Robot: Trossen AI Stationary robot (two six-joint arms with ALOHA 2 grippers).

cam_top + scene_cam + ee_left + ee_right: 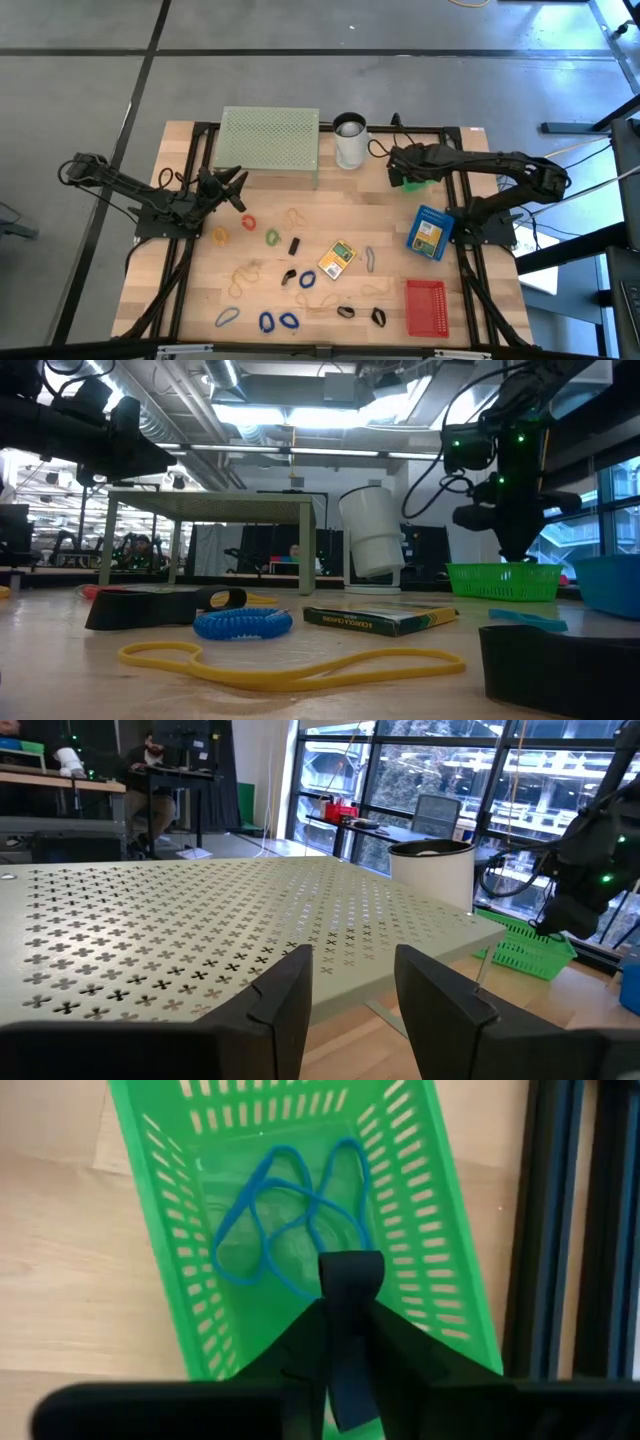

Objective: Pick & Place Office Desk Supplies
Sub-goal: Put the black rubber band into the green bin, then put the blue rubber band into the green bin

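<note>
Item: blue rubber bands [290, 1220]. Thin looped cords, overlapping, lying flat on the floor of the green basket [170, 1280], a slotted plastic tray on the table's far right part.

My right gripper [350, 1275] hangs straight over that basket, above the bands; whether it grips or has let go I cannot tell.

My left gripper [350, 970] waits with fingers parted and bare, beside the pale green mesh stand [268, 140], a perforated metal top.

Loose stock on the table [395, 235], well apart from the basket: yellow card pack [337, 259], flat and rectangular; black wide looped bands; red band [247, 222]; green band [272, 237]; tan bands [243, 275].

Surface: light wooden planks, black frame rails. Room: grey floor, large windows, a person seated at a far desk.
</note>
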